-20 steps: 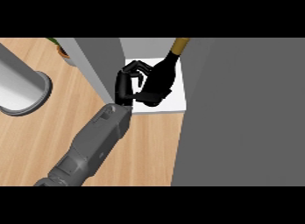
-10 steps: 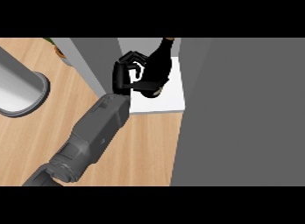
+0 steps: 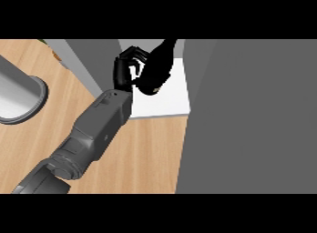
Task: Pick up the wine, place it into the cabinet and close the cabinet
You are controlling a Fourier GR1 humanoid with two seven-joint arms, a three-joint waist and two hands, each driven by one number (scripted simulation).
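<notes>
Progress on the cabinet job: over the last second the left hand (image 3: 125, 69) has carried the wine (image 3: 155, 68) deeper into the cabinet (image 3: 169, 103). A second ago the bottle was leaning with its tan top poking out toward the upper right. Now it looks straighter and further back, dark body over the white cabinet floor, between the grey left wall (image 3: 87, 59) and the big grey panel (image 3: 255, 113) on the right.

Fingers are curled round the bottle, so it's gripped, not let go. Can't tell from up here whether the base is touching the floor or hanging just above it.

My read: the placing step is nearly done and release comes next. Then the arm has to back out over the tabletop (image 3: 144, 150) without knocking the bottle — and the cabinet's not closed yet. I'm guessing that grey panel is the door, but not sure.

Tall grey cylinder (image 3: 10, 91) on the left hasn't budged. Right hand isn't visible.
</notes>
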